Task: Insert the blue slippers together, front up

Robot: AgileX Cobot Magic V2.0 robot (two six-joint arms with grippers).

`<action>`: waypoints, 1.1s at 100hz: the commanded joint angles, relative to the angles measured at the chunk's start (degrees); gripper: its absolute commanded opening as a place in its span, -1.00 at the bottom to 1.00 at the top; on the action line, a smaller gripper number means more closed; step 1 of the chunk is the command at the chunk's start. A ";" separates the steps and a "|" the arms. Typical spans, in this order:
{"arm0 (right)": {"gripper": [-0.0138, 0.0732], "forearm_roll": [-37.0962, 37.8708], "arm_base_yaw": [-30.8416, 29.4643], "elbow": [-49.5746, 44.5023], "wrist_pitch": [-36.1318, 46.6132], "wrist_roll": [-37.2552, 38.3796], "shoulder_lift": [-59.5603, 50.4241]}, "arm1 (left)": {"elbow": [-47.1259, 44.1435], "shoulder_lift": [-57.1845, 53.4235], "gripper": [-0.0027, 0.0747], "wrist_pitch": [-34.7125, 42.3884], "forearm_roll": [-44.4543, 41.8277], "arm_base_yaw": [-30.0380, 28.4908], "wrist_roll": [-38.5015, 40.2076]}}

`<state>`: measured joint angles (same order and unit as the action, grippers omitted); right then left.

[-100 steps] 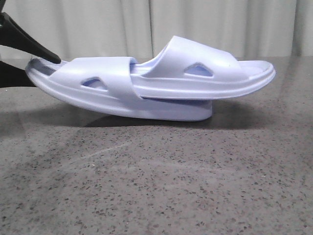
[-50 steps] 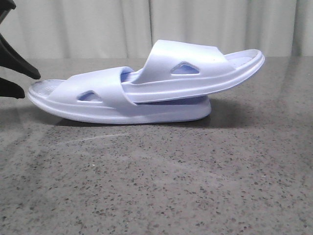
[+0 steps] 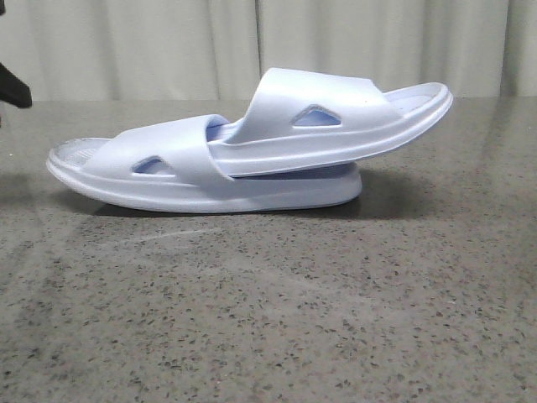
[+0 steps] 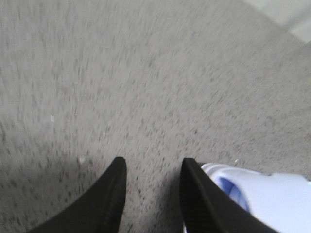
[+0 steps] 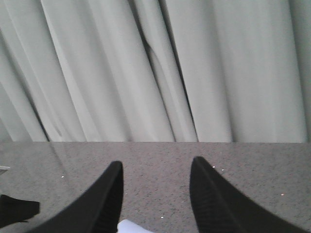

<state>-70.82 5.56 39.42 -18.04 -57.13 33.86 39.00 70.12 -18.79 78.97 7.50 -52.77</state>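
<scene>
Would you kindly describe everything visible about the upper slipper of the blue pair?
The upper slipper is pale lavender-blue, matte moulded foam, with a wide strap pierced by a triangular side cut-out. One end is tucked under the lower slipper's strap; the other end rises tilted toward the right, overhanging the lower sole. Only the lower slipper touches it; no tool holds it.

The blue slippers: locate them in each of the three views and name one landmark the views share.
Front view: blue slippers nested together, centre, on the table.
Left wrist view: one slipper end beside the open left gripper.
Right wrist view: a pale sliver by the open right gripper.
Shared landmark: the speckled table.
</scene>
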 commanded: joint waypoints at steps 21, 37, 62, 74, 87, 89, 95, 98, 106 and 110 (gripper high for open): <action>-0.07 8.71 0.10 -2.36 9.36 -1.28 -0.65 | 1.52 -18.59 -0.34 3.79 -2.97 0.48 -7.24; -0.07 10.21 0.10 -5.89 13.18 -1.28 -3.79 | -1.01 -28.58 -0.34 6.66 -7.30 0.48 -7.36; -0.07 14.29 0.10 -11.37 13.79 -1.36 -12.45 | -10.07 -43.16 -0.34 8.65 -8.91 0.37 -7.36; -0.07 14.91 0.10 -14.47 13.79 -1.36 -17.68 | -14.75 -49.02 -0.34 8.66 -13.41 0.37 -7.36; -0.07 15.30 0.10 -18.08 13.79 -1.36 -22.29 | -19.77 -54.55 -0.34 8.30 -15.31 0.37 -7.36; -0.07 15.42 0.10 -18.66 13.79 -1.36 -22.99 | -20.45 -55.36 -0.34 8.30 -15.31 0.37 -7.36; -0.07 15.53 0.10 -20.33 14.07 -1.36 -24.93 | -22.02 -57.59 -0.34 8.51 -15.11 0.37 -7.36; -0.07 15.53 0.10 -21.08 14.21 -1.36 -25.64 | -22.55 -58.40 -0.34 8.86 -14.91 0.37 -7.36; -0.07 15.53 0.10 -22.85 14.60 -1.36 -27.02 | -23.41 -59.88 -0.34 9.74 -15.13 0.37 -7.36; -0.07 15.53 0.10 -23.63 14.60 -1.36 -27.28 | -23.66 -59.99 -0.34 9.77 -15.11 0.37 -7.36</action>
<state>-55.51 5.56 15.78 -6.66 -57.57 6.72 14.43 10.27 -12.05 63.20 7.50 -60.12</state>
